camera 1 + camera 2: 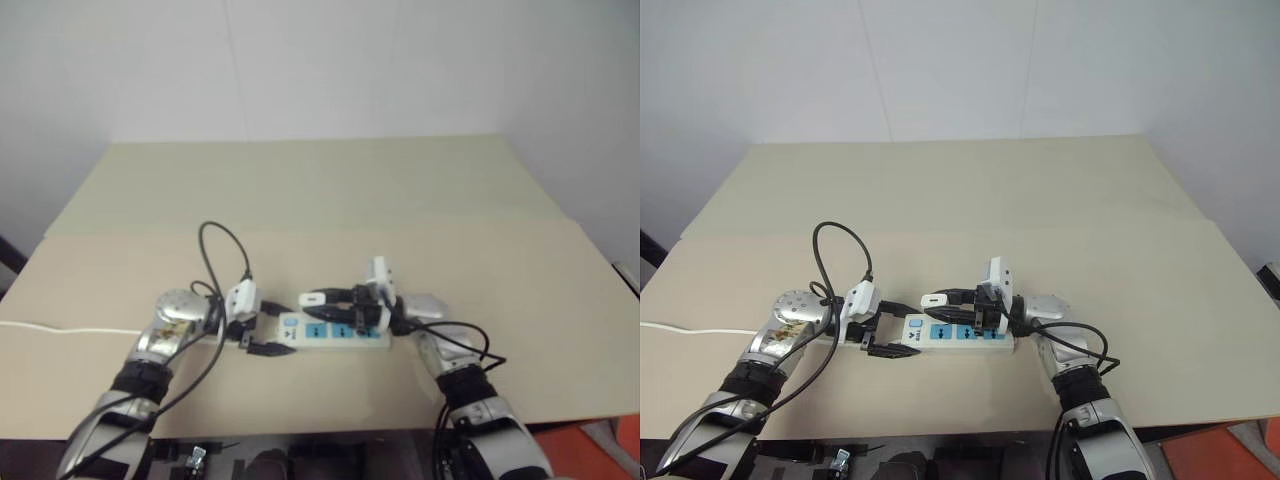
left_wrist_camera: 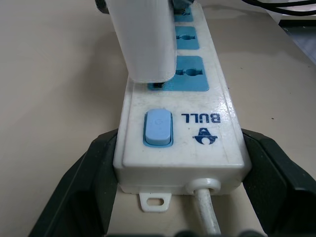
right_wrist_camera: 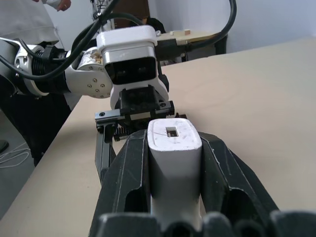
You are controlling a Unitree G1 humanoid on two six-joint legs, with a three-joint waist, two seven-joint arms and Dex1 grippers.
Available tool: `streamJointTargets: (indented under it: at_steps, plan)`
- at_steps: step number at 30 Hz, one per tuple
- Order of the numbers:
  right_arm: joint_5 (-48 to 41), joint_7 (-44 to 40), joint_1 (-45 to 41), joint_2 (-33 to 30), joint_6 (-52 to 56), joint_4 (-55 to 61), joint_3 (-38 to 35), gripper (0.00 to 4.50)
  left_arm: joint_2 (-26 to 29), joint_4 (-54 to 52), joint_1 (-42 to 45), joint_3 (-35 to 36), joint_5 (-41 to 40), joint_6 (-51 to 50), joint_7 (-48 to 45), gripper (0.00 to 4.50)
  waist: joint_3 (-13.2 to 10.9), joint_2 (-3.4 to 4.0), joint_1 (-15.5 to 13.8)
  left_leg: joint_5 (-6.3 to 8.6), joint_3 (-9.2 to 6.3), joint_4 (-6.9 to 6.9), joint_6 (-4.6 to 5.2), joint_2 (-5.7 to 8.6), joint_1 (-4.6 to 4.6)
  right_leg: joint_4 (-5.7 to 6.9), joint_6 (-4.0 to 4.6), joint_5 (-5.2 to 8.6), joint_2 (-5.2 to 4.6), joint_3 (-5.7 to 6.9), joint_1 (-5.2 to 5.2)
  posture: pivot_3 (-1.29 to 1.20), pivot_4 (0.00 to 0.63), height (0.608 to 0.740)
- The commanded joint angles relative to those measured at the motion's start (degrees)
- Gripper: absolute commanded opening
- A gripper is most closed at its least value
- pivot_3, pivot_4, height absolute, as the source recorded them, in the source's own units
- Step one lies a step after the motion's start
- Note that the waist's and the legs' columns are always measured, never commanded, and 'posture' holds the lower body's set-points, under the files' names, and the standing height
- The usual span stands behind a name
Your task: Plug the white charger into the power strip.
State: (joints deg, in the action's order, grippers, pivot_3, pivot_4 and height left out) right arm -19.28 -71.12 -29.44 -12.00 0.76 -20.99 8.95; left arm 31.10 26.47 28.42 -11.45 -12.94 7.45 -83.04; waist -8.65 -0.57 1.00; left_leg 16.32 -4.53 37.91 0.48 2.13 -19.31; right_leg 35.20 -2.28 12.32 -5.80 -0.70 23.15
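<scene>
The power strip (image 1: 340, 336) lies flat near the table's front edge, with blue socket panels and a light blue switch (image 2: 158, 127). My left gripper (image 2: 180, 143) is shut on its switch end, one black finger (image 2: 84, 182) against each long side. My right gripper (image 1: 338, 298) is shut on the white charger (image 1: 312, 298), which it holds level just over the strip. In the left wrist view the charger (image 2: 143, 39) stands over the blue socket nearest the switch, with a dark prong tip at the panel. How deep the prongs sit is hidden.
The strip's white cord (image 1: 70, 329) runs left across the beige table (image 1: 320, 200) and off its edge. Black cables loop up from both wrists. A person in white (image 3: 24, 19) stands beyond the table's left side. White walls close the back.
</scene>
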Motion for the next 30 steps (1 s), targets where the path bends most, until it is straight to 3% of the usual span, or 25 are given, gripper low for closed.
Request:
streamJointTargets:
  at_steps: [1,18,30]
  plan:
    - [0.7,0.2,0.2,-0.8,-2.1,-0.5,-0.4,1.09,0.3,0.1,-0.1,-0.7,1.4,0.0,-0.2,3.26,0.0,0.00,0.0,0.00,0.00,0.00,0.00,0.00,0.00,0.00,0.00,0.00,0.00,0.00,0.00,0.00,0.150,0.740]
    - [1.0,-1.0,-0.4,-5.1,-4.9,-3.8,-2.3,1.09,1.8,1.2,-0.2,-1.4,1.4,-0.9,-2.9,3.26,0.0,0.00,-0.2,0.00,0.00,-0.01,0.00,0.00,0.00,-0.02,0.00,0.00,0.00,0.00,-0.03,0.00,0.150,0.740]
    - [2.7,-0.6,-2.0,-4.6,-5.0,-5.6,0.9,1.09,1.2,1.3,0.1,-1.8,1.3,-0.3,-2.6,3.26,0.0,0.01,-0.1,0.00,0.00,-0.01,0.00,0.00,0.03,-0.02,0.00,0.00,0.00,-0.01,-0.05,0.00,0.150,0.740]
